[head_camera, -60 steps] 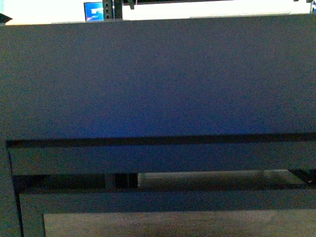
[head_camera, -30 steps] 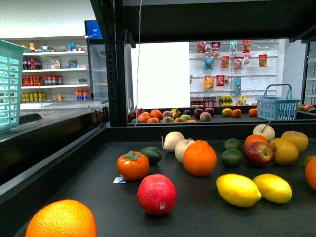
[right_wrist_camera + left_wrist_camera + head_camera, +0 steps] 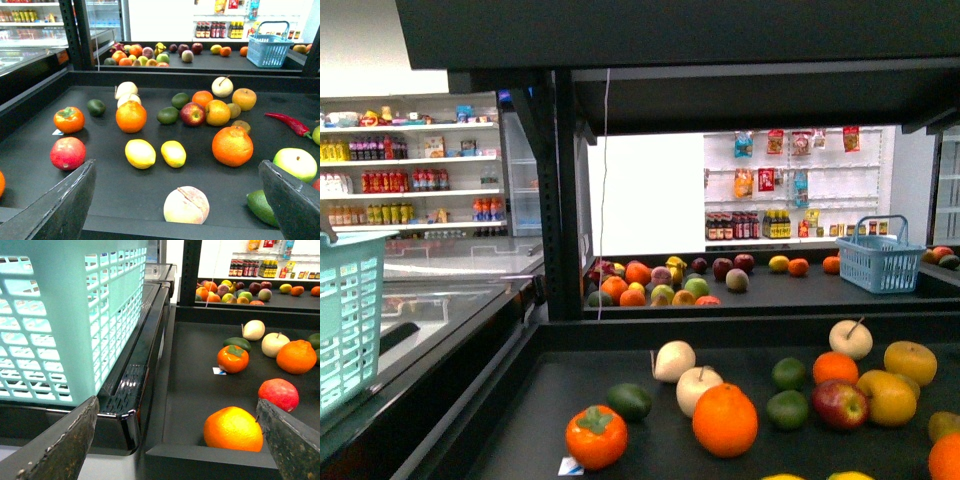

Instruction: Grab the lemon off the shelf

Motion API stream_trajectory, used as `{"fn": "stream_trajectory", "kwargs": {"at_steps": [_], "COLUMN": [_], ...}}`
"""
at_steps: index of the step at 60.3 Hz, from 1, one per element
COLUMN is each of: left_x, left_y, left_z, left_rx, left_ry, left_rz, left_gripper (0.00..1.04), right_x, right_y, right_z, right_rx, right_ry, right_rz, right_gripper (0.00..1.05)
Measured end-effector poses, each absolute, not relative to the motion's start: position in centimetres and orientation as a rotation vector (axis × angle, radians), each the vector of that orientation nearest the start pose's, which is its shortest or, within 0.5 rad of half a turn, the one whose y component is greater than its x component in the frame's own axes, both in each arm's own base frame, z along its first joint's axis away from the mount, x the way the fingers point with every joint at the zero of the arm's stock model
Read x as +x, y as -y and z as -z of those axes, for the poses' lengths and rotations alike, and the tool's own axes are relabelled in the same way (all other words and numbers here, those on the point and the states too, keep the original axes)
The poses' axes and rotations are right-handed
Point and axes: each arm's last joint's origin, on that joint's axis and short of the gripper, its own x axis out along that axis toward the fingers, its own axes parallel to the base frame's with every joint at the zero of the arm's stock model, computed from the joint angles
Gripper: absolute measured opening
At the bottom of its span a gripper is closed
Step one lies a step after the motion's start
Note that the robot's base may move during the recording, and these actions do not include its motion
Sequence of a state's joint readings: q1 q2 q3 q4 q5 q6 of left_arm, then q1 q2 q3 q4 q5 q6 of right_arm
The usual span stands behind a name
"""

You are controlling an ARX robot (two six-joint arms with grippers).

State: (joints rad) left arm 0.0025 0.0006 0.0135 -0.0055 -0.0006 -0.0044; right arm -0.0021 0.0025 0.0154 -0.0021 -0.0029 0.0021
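Right wrist view: the lemon [image 3: 140, 153] is recorded lying on the flat black tray of the shelf [image 3: 107, 200], just beside a second lemon [image 3: 173, 153], with a narrow gap seen between the two. An orange [image 3: 131, 116] is noted close behind the lemon, a red apple [image 3: 68, 153] off to one side of it, and a pale fruit [image 3: 186, 205] nearer the front lip of the tray. A larger orange [image 3: 232, 146] is set beyond the second lemon. The right gripper [image 3: 177, 166] is held at the front of the tray, short of both lemons, with its fingers spread wide and nothing between them. In the front view only the yellow tops of both lemons are caught at the lower edge, in front of the orange and a lime [image 3: 787, 409]. Left wrist view: the left gripper [image 3: 176, 402] is likewise found spread wide and empty, placed at the near corner of the tray, where a further orange [image 3: 233, 429] lies. A teal basket [image 3: 60, 315] is observed beside the shelf, on the robot's left, apart from the tray
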Motion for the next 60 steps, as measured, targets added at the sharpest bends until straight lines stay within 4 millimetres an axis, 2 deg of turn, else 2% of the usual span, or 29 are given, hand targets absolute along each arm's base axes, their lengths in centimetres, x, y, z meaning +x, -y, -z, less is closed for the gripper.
{"fn": "stream_trajectory", "kwargs": {"at_steps": [54, 60], "left_x": [9.69, 9.92], "left_y": [-0.02, -0.09], "left_z": [-16.75, -16.34], "left_rx": [-0.004, -0.181], "left_ry": [0.007, -0.134], "left_rz": [-0.003, 0.098], "left_gripper": [0.97, 0.97], "right_x": [9.69, 9.69], "right_y": [0.01, 0.01], "right_z": [-16.84, -16.84], "right_rx": [0.002, 0.002], "right_ry": [0.011, 0.011], "right_rz": [-0.001, -0.002], "right_gripper": [0.97, 0.97]}}
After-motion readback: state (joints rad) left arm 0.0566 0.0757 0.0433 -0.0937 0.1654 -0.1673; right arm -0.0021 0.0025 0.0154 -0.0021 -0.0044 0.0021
